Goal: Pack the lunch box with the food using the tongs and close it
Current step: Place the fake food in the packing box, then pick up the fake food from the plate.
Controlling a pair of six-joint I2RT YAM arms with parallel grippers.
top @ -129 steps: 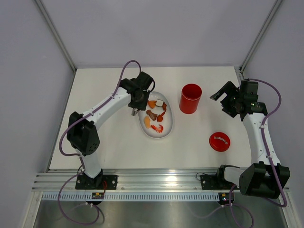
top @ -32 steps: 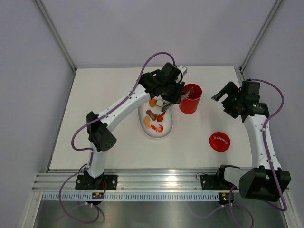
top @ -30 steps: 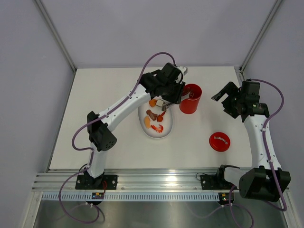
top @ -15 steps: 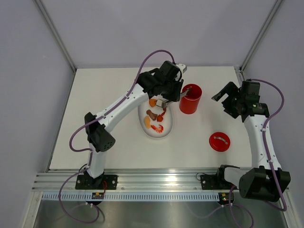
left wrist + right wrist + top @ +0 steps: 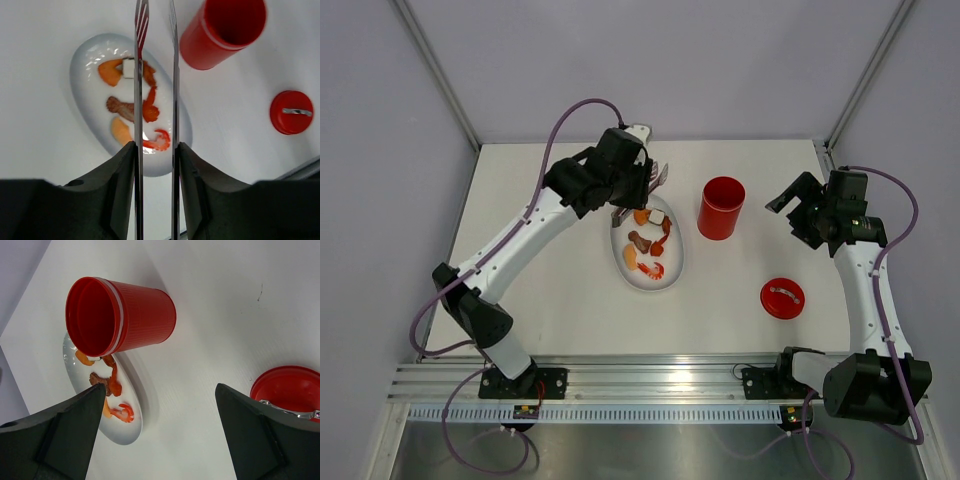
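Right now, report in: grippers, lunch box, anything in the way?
Left gripper shut on tongs, tips empty. Right gripper open. Lunch box upright, lid off; food on plate. Nothing blocking.

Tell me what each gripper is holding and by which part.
The left gripper holds the tongs, clamped across their two metal arms partway along. Their tips are free, with no food between them. The right gripper is open and holds nothing.

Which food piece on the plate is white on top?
The small block at the plate's far end, beside the orange chunk; every other piece is orange, red or brown.
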